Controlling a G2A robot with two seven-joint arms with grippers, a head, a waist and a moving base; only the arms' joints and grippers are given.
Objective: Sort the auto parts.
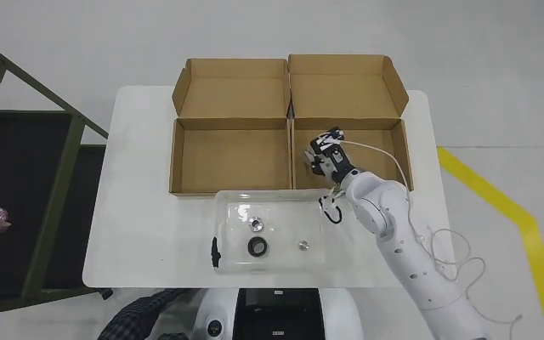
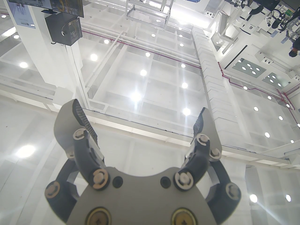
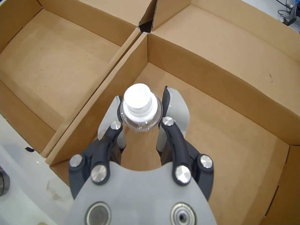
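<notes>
Barely begun: right jaws grip a white part [image 3: 140, 104] over a bare box [image 3: 211, 118]; left jaws gape; tray [image 1: 221, 197] holds more

Pale grey floor [image 1: 85, 42], yellow stripe [image 1: 493, 194], ceiling lights [image 2: 136, 95] glaring overhead.

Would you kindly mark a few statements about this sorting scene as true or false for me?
1. The right jaws hold a white-and-clear part over the right cardboard box. True.
2. A black ring lies in the clear tray. True.
3. The left jaws grip something. False: they are open and empty.
4. The boxes' lids are closed. False: the left cardboard box and the right one both stand open.
</notes>
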